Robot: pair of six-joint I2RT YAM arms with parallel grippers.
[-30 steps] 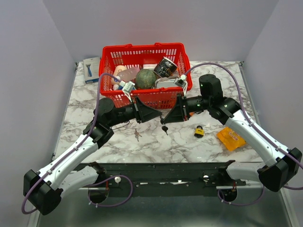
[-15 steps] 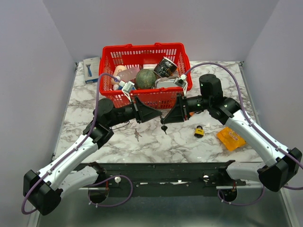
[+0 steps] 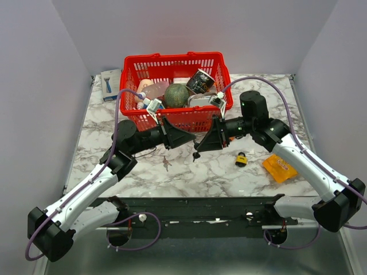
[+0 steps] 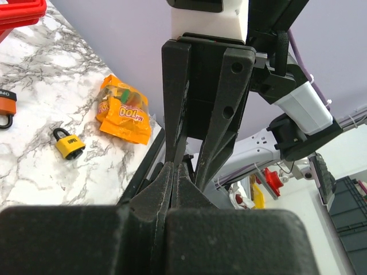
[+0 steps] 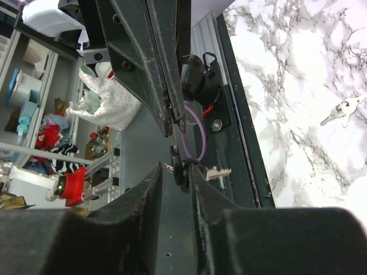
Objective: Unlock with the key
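Observation:
My left gripper (image 3: 191,142) is shut on the thin blade of a black-headed key (image 3: 196,154), held above the table in front of the basket. In the left wrist view its fingertips (image 4: 174,167) are pressed together. In the right wrist view the key's black head (image 5: 184,167) hangs with a silver key (image 5: 219,171) between the spread fingers of my right gripper (image 5: 175,170), close to one finger. My right gripper (image 3: 202,145) faces the left one tip to tip. A yellow padlock (image 3: 241,159) lies on the marble to the right; it also shows in the left wrist view (image 4: 68,143).
A red basket (image 3: 172,62) full of items stands behind the grippers. A second key bunch (image 3: 166,164) lies on the marble at the left. An orange snack packet (image 3: 279,168) lies right of the padlock. An orange-brown padlock (image 4: 6,106) lies near the basket.
Both gripper tips and the hanging key have barely moved. The padlock, the loose keys and the packet have not moved.

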